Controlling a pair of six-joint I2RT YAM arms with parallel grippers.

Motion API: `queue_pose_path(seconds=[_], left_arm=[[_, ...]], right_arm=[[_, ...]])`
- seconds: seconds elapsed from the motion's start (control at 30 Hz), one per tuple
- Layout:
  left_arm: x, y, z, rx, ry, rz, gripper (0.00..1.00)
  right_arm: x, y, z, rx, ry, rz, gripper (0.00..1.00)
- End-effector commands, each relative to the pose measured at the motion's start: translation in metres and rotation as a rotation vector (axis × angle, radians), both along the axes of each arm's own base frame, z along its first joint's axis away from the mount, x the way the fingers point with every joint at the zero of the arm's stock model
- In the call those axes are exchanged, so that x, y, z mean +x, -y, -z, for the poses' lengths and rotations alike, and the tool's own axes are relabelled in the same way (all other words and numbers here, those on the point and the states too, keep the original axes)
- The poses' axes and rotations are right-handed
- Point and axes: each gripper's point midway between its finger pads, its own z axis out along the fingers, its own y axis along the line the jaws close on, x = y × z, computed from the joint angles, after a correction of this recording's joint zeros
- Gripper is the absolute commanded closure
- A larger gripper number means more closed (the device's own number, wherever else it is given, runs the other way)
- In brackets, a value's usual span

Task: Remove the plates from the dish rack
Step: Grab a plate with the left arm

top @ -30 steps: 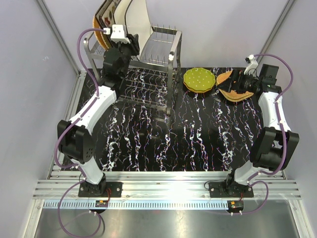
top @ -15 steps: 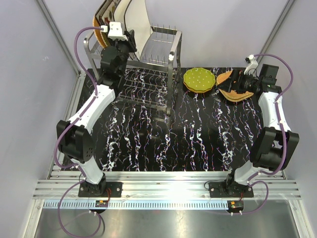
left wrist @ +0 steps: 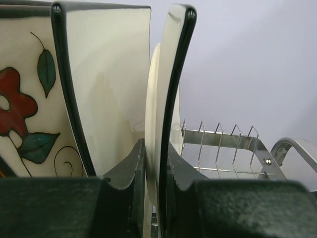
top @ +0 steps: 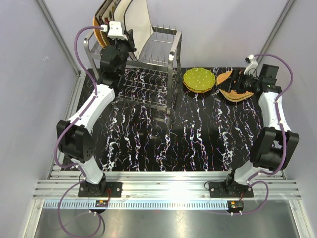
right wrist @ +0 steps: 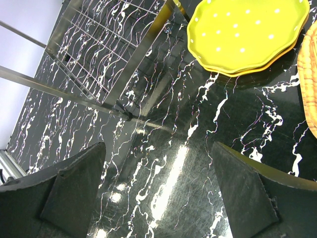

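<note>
The steel dish rack (top: pixel 153 62) stands at the back left of the table. A wicker plate (top: pixel 97 27) and square cream plates (top: pixel 141 22) stand upright in its top. My left gripper (top: pixel 124 43) is at the rack's top. In the left wrist view it (left wrist: pixel 156 153) is shut on the dark-rimmed edge of a cream plate (left wrist: pixel 171 84), and a flowered cream plate (left wrist: pixel 94 94) stands farther to the left. Green dotted plates (top: pixel 199 79) lie stacked on the table, also seen in the right wrist view (right wrist: pixel 242 34). My right gripper (top: pixel 241 83) (right wrist: pixel 158 163) is open and empty above wicker plates (top: pixel 232 93).
The rack's bare prongs (left wrist: pixel 223 141) lie to the right of the held plate. The rack's legs and lower grid shelf (right wrist: pixel 114 44) show in the right wrist view. The black marbled tabletop (top: pixel 188 139) extends toward the arm bases. A wicker plate's rim (right wrist: pixel 308 84) lies beside the green stack.
My left gripper has closed on one of the upright cream plates. The right arm has not moved.
</note>
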Motion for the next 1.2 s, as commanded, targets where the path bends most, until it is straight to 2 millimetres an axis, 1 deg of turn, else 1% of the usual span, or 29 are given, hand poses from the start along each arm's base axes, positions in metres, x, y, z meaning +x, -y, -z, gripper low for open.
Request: queue_pose_path(seconds=[0.0, 0.03, 0.1, 0.13, 0.27, 0.3, 0.33, 0.57, 0.6, 0.8, 1.17], left_arm=[[-0.019, -0.015, -0.07, -0.05, 0.198, -0.002, 1.0], [-0.022, -0.014, -0.079, -0.053, 0.217, 0.005, 1.0], [-0.025, -0.01, -0.088, -0.048, 0.238, 0.018, 1.0], [-0.029, -0.01, -0.099, -0.049, 0.263, 0.023, 1.0], [-0.039, -0.003, -0.122, -0.042, 0.323, 0.055, 1.0], [-0.04, -0.004, -0.125, -0.041, 0.333, 0.054, 1.0], [-0.044, -0.004, -0.134, -0.041, 0.353, 0.053, 1.0], [-0.055, -0.005, -0.153, -0.044, 0.404, 0.06, 1.0], [-0.057, -0.007, -0.157, -0.026, 0.42, 0.046, 1.0], [-0.068, -0.006, -0.175, -0.017, 0.467, 0.056, 1.0], [-0.077, -0.007, -0.192, -0.014, 0.51, 0.063, 1.0]], right_arm=[[-0.002, -0.004, -0.022, -0.001, 0.072, -0.018, 0.05], [-0.002, -0.004, -0.022, -0.001, 0.073, -0.018, 0.05], [-0.002, -0.004, -0.022, -0.001, 0.072, -0.018, 0.05], [-0.002, -0.003, -0.022, -0.001, 0.075, -0.018, 0.04], [-0.002, -0.004, -0.022, 0.001, 0.074, -0.019, 0.05], [-0.002, -0.004, -0.022, -0.001, 0.076, -0.018, 0.05], [-0.002, -0.004, -0.022, -0.001, 0.076, -0.018, 0.04], [-0.003, -0.004, -0.02, 0.002, 0.07, -0.019, 0.05], [-0.002, -0.004, -0.022, 0.001, 0.074, -0.019, 0.05], [-0.002, -0.004, -0.023, 0.002, 0.077, -0.019, 0.05], [-0.002, -0.004, -0.023, 0.005, 0.075, -0.021, 0.04]])
